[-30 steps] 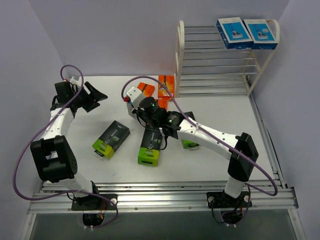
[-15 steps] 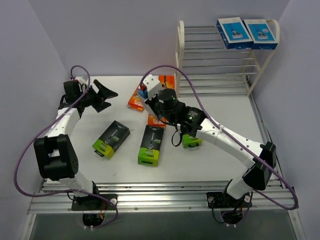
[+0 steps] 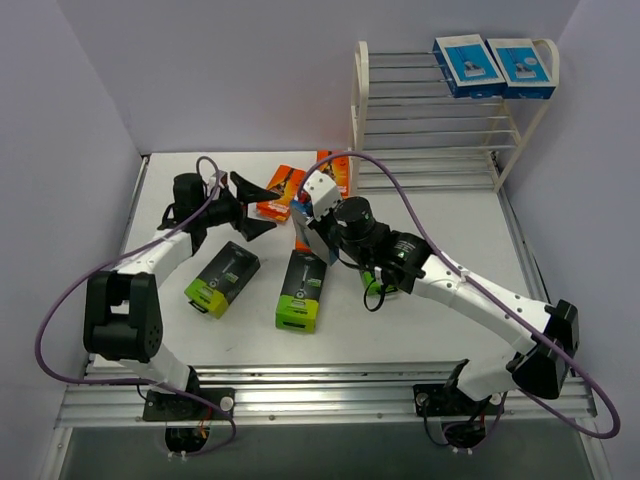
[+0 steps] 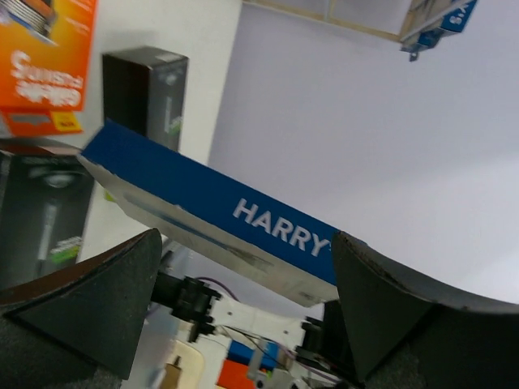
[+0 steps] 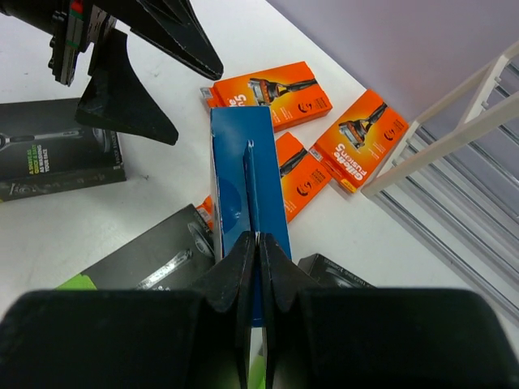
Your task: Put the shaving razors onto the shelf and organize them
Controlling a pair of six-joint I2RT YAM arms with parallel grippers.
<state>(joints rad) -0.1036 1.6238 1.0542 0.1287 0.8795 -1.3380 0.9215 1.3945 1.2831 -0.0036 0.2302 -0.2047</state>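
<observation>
R gripper (image 5: 257, 239) is pinched shut on the edge of a blue pack (image 5: 231, 178), held up on edge over the orange packs (image 5: 272, 93). L gripper (image 3: 258, 208) gapes wide, facing its far end, not touching afaict. Prob a handover, or R takes it to the shelf (image 3: 361, 110), beside the two blue packs (image 3: 470, 62) up top. Next: L closes squarely or backs off. One black pack (image 3: 385, 283) is mostly hidden under R arm.
</observation>
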